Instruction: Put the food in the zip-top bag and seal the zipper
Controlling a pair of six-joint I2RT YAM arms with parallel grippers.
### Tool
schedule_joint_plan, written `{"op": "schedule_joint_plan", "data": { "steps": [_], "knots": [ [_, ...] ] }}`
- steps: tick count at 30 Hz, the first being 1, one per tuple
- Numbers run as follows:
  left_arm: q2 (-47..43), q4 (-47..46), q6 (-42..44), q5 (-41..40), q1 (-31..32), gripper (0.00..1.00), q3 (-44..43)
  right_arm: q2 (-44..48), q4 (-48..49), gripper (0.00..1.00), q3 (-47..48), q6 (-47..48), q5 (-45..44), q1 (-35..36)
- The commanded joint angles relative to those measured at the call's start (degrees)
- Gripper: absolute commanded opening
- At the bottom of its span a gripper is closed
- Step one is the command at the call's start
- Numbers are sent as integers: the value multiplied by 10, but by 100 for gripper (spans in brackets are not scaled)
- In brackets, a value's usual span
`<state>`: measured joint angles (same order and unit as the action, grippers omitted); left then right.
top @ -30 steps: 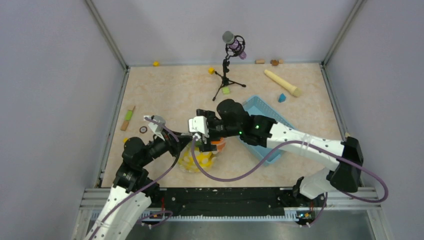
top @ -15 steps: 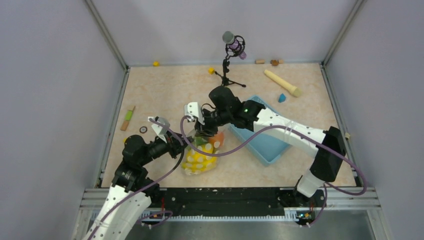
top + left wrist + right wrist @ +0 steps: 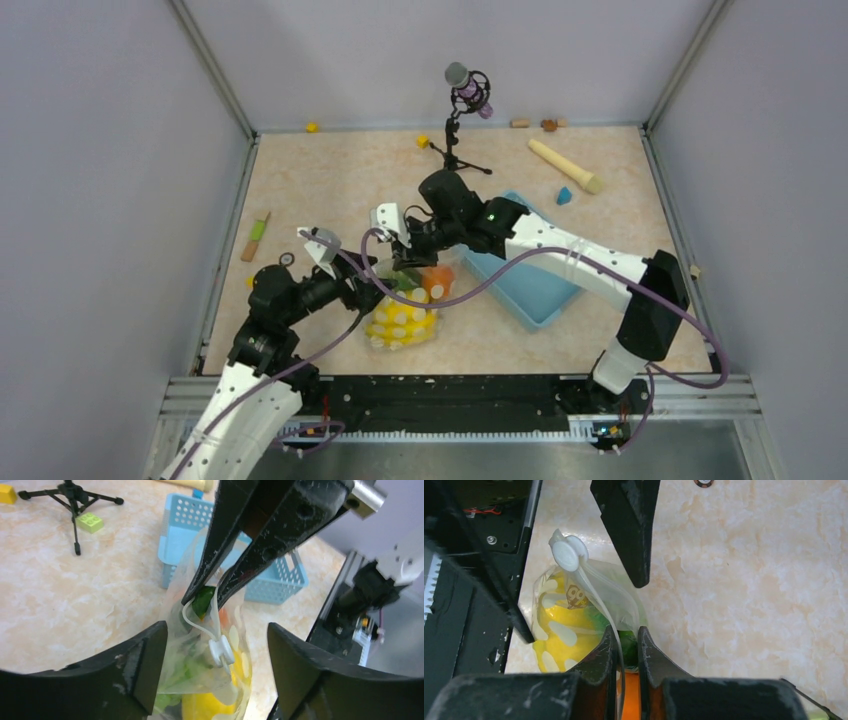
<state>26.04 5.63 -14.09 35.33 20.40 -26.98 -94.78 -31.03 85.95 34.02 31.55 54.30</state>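
Table (image 3: 330,180): marbled beige, filling the middle of the overhead view. My work sits low and centre on it.
Right arm (image 3: 580,262): over the last second its elbow swung in from the right edge and its wrist drew up-frame. In the last half second it barely moved.
Light blue basket (image 3: 535,295): right of centre, partly under that arm, just beside the bag.
Zip-top bag (image 3: 402,320): low and centre. More of it shows from under the arm than a second ago, with its mouth drawn upward.
Food: a yellow fruit (image 3: 398,322), an orange (image 3: 437,284) and something green (image 3: 176,674) are all inside the bag, so I judge loading done.
Right gripper (image 3: 202,601): clamped on the zipper strip at the bag's top, centre of the left wrist view.
Left gripper (image 3: 216,630): fingers spread wide either side of the bag's mouth, gripping nothing.
Zipper strip (image 3: 596,592): runs from the right gripper's pinch toward the upper left of the right wrist view. I cannot tell whether it is sealed.
Slider tab (image 3: 569,552): white, at the strip's free end, between the left gripper's spread fingers.
Meaning: the mouth is now held up at one end only. I judge the next move is closing the left gripper on the tab and running it along the strip.
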Motion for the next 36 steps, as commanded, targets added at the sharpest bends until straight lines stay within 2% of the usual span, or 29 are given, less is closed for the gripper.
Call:
{"op": "schedule_joint_plan", "data": {
  "steps": [1, 2, 4, 6, 9, 14, 19, 22, 25, 28, 33, 36],
  "knots": [
    [-38, -90, -40, -69, 2, 87, 42, 34, 65, 0, -34, -85, -63, -1],
    [-51, -112, -50, -73, 2, 92, 65, 45, 87, 0, -55, -102, -75, -2],
    [-77, -153, -76, -97, 2, 97, 108, 69, 115, 0, -85, -129, -97, -2],
    [-100, -179, -87, -124, 2, 97, 135, 92, 128, 0, -109, -146, -113, -3],
    [-113, -232, -78, -116, 2, 97, 172, 115, 140, 0, -140, -155, -122, -3],
    [-81, -331, -85, -103, 2, 96, 202, 127, 142, 0, -166, -155, -117, -4],
    [-20, -385, -84, -73, 1, 89, 193, 129, 143, 0, -173, -160, -117, -4],
    [18, -421, -84, -60, 1, 76, 191, 131, 144, 0, -175, -163, -118, -5],
    [44, -431, -76, -38, 0, 70, 178, 134, 143, 0, -180, -163, -122, -4],
    [51, -435, -66, -34, 1, 68, 171, 137, 142, 0, -185, -161, -122, -5],
    [37, -407, -58, -24, 0, 57, 159, 144, 140, 0, -190, -155, -122, -5],
    [26, -405, -57, -18, 1, 56, 159, 143, 140, 0, -191, -148, -112, -5]
  ]
}}
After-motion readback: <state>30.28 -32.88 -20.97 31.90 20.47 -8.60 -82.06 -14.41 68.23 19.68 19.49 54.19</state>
